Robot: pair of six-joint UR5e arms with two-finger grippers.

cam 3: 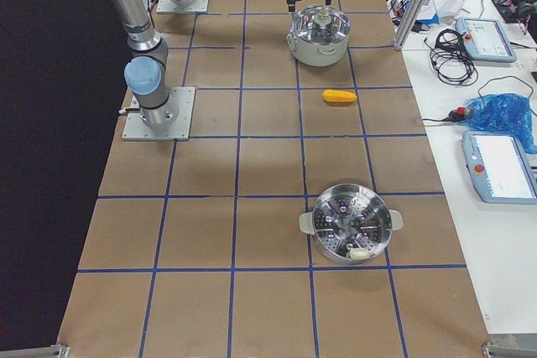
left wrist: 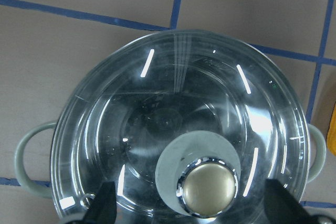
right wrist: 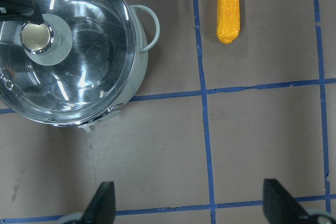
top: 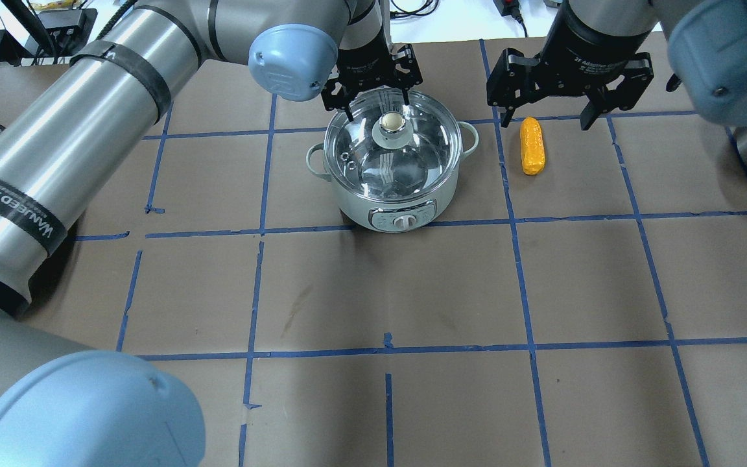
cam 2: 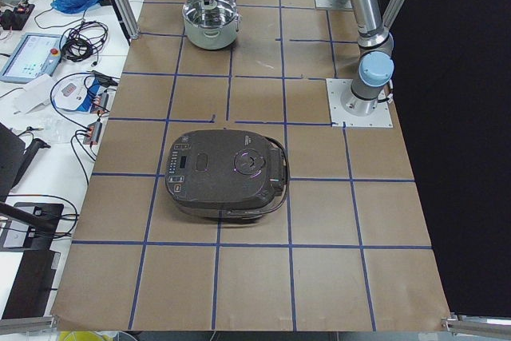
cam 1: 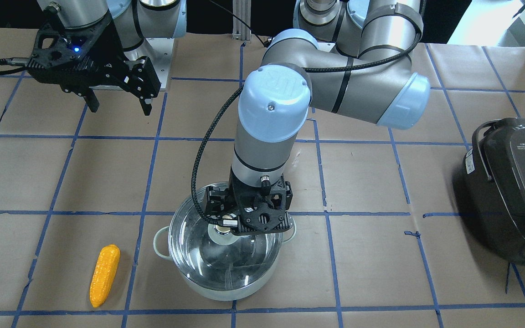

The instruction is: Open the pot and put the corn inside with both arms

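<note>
The steel pot (top: 354, 194) stands on the table with its glass lid (top: 419, 162) on; it also shows in the front view (cam 1: 208, 273). My left gripper (top: 377, 104) is open just over the lid, its fingers either side of the round knob (left wrist: 207, 187) and apart from it. The yellow-orange corn (top: 532, 146) lies on the table beside the pot, also in the front view (cam 1: 104, 274) and the right wrist view (right wrist: 228, 6). My right gripper (top: 545, 110) is open and empty, held above the table just beyond the corn.
A dark grey rice cooker (cam 1: 513, 191) sits on the table towards my left. A steel steamer pot (cam 3: 348, 224) stands towards my right. Operators' desks with devices and cables (cam 3: 478, 39) line the table's far edge.
</note>
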